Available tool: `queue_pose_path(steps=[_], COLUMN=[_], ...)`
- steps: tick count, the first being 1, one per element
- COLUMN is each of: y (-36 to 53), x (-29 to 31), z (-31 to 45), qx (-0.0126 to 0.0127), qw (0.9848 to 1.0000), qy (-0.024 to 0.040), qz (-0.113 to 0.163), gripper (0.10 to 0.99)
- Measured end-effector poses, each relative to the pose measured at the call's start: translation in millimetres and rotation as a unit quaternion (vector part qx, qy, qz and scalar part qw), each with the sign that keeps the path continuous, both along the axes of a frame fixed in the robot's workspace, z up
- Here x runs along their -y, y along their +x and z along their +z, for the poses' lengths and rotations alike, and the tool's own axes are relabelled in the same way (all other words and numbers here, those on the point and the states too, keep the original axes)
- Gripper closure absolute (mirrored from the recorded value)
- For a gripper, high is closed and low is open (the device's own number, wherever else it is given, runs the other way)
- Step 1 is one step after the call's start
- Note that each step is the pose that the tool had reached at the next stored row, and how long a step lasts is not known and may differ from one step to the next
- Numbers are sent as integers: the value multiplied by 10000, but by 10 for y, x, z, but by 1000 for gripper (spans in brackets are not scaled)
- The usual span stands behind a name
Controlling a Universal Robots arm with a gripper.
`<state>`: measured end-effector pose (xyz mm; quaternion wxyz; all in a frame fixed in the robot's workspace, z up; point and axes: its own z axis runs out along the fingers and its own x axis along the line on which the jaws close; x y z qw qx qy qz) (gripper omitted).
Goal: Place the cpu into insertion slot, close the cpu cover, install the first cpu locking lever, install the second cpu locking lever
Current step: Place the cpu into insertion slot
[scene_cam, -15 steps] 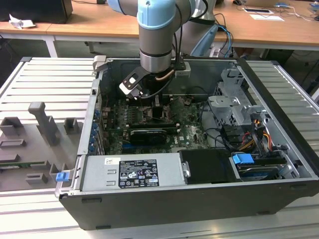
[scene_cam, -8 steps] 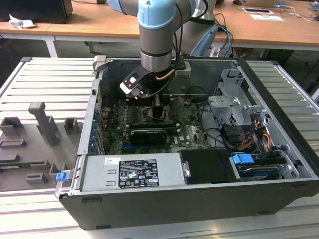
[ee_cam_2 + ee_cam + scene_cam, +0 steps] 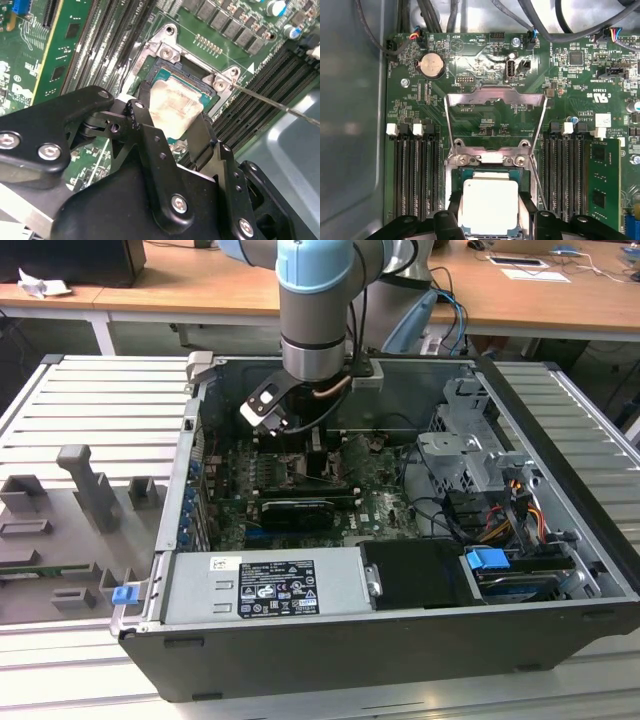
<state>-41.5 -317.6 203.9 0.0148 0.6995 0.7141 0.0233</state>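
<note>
The cpu sits in the insertion slot, with the gripper clamped on two opposite edges of it. The cpu cover stands raised at one side of the socket, and black memory slots flank it. In the exterior view a white printed label sits on the grey box.

A robotics lab: an opened computer case on a slotted aluminium bench under a robot arm, desks at twelve o'clock.
</note>
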Motion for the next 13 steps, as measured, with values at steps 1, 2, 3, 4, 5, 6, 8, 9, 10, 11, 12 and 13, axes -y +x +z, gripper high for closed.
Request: queue_pose_path(steps=[1,2,3,4,5,6,8,9,10,11,12,13], y=[-12,-14,-14,-14,-14,-15,-14,-15,-15,-15,-15,-15], x=[1,1,1,1,1,1,1,2,1,2,2,1], z=[-2,-3,-5,-10,-15,-19,-29,-32,-38,-39,-39,-40], qx=[0,0,0,0,0,0,1,1,0,0,0,0], qw=[10000,10000,10000,10000,10000,10000,10000,10000,10000,10000,10000,10000], qy=[-2,-2,-2,-3,-4,-6,-8,-9,-10,-11,-11,-10], qz=[54,61,61,61,60,59,59,59,58,59,59,58], gripper=[557,557,557,557,557,557,557,557,557,557,557,557])
